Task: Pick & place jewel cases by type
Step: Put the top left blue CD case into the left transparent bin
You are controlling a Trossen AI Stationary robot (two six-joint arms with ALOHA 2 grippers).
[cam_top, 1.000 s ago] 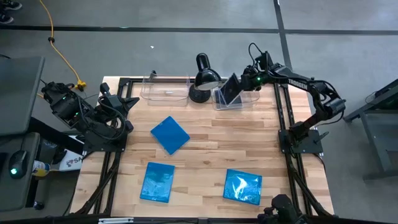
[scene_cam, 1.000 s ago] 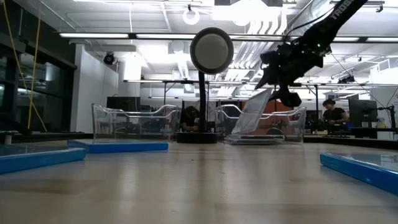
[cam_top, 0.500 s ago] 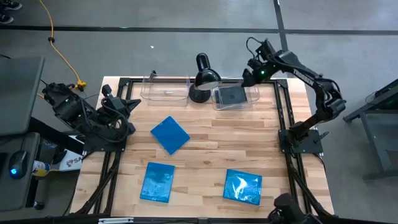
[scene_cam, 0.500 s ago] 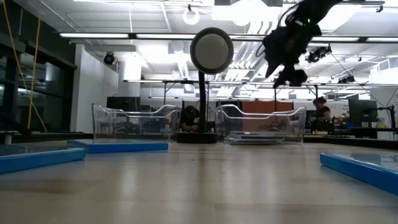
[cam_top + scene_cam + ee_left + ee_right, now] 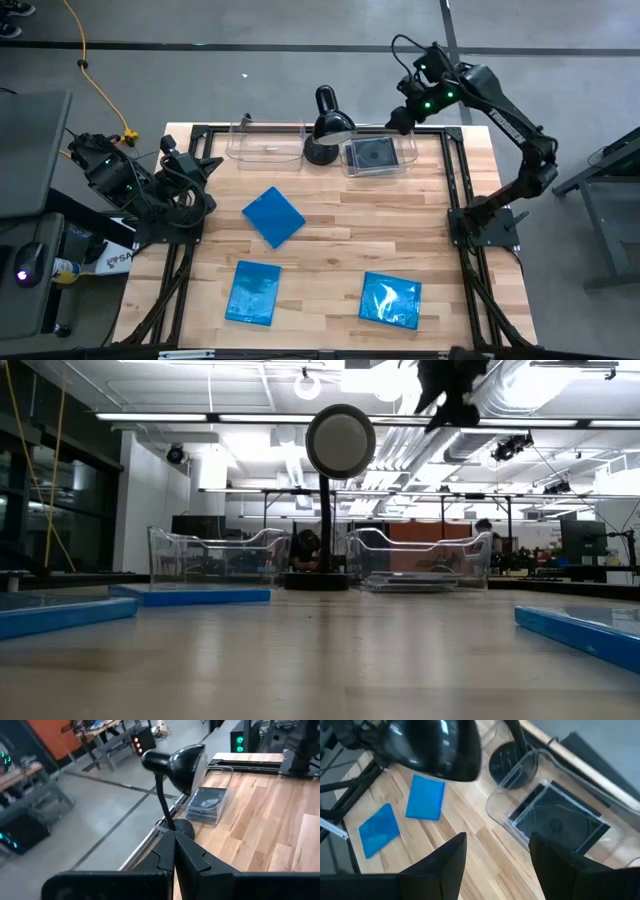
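Note:
Three blue jewel cases lie flat on the wooden table: one toward the middle left (image 5: 273,216), one near left (image 5: 252,292), one near right (image 5: 390,299). A dark jewel case (image 5: 372,155) lies flat in the right clear bin (image 5: 408,150) at the far edge, also seen in the right wrist view (image 5: 560,817). My right gripper (image 5: 495,855) hangs open high above that bin (image 5: 445,395), touching nothing. At the table's left edge my left gripper (image 5: 175,855) waits, shut and holding nothing.
A second clear bin (image 5: 265,146) stands left of a black desk lamp (image 5: 325,125) at the far edge; the lamp's head rises between the bins (image 5: 340,442). The black frame rails (image 5: 455,180) run along the table's sides. Bare wood lies between the blue cases.
My right gripper has risen high above the right bin, tipping and turning as it went. The dark jewel case, which leaned tilted in the bin beside the gripper a second ago, has dropped flat onto the bin's floor.

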